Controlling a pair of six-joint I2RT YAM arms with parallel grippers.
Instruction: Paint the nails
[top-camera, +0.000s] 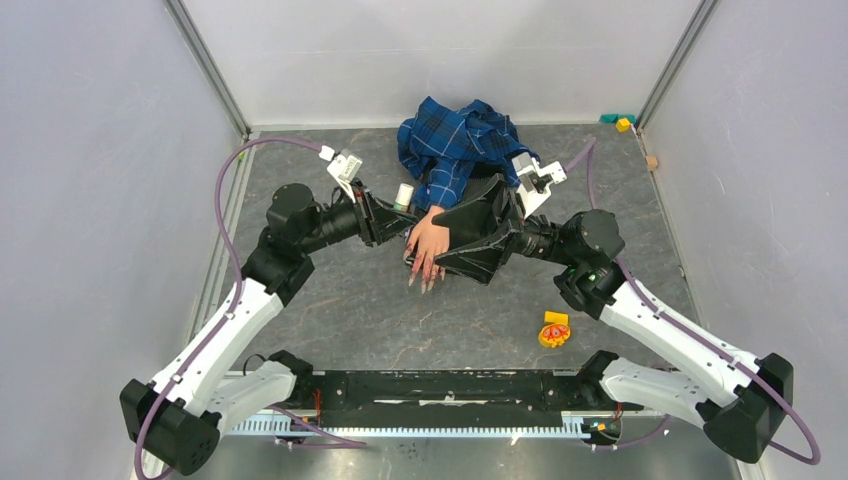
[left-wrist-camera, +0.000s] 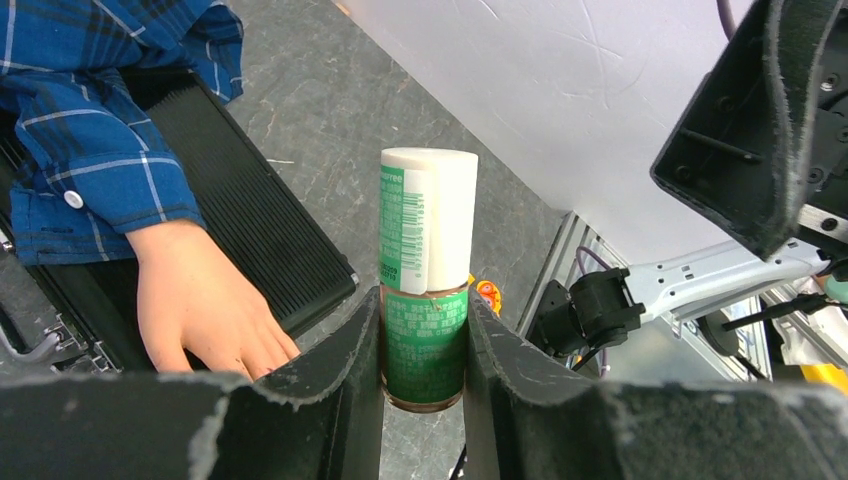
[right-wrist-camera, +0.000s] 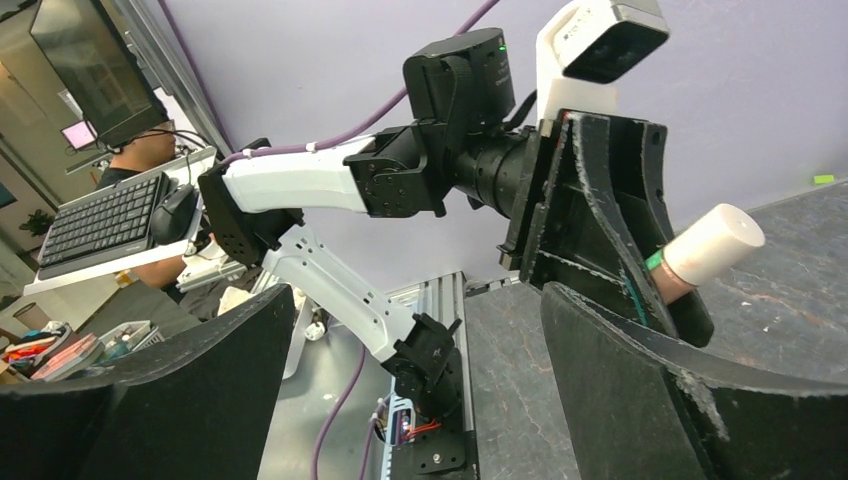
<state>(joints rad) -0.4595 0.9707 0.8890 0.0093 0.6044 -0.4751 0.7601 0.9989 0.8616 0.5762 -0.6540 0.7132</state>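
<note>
Black padded fingers (left-wrist-camera: 350, 390) of the left gripper (left-wrist-camera: 424, 335) are clamping a small polish bottle (left-wrist-camera: 424, 345) by its green-labelled glass body. Its white cap (left-wrist-camera: 430, 215) is sitting on top, screwed on as far as I can tell.

Right gripper (right-wrist-camera: 418, 295) is gaping wide and carrying nothing, and it is facing the capped bottle from close by.

Nails (top-camera: 425, 275) are pointing toward the arm bases from the pale mannequin hand (top-camera: 430, 238), which is lying mid-table between the two grippers. The blue plaid sleeve (top-camera: 455, 140) is trailing off behind it. From the left wrist view the nails are hidden behind the near finger.

Risks, as judgement:
- The cap needs gripping and twisting off, so the bottle may be turning in the pads, or slipping out, if the hold is weak.
- An opened bottle that is tilted could be spilling polish onto the sleeve or hand.
- Both arms are working close together, so a poorly aimed reach may be knocking one gripper into the other or bending those thin nails.

Dark grey mottled table surface (top-camera: 350, 310), with pale walls closing in three sides. A small orange-yellow object (top-camera: 553, 330) is lying near the right arm, and small coloured blocks (top-camera: 620, 121) are sitting in the far right corner. Beyond the enclosure a person (right-wrist-camera: 150, 150) is sitting at a keyboard (right-wrist-camera: 105, 220).
</note>
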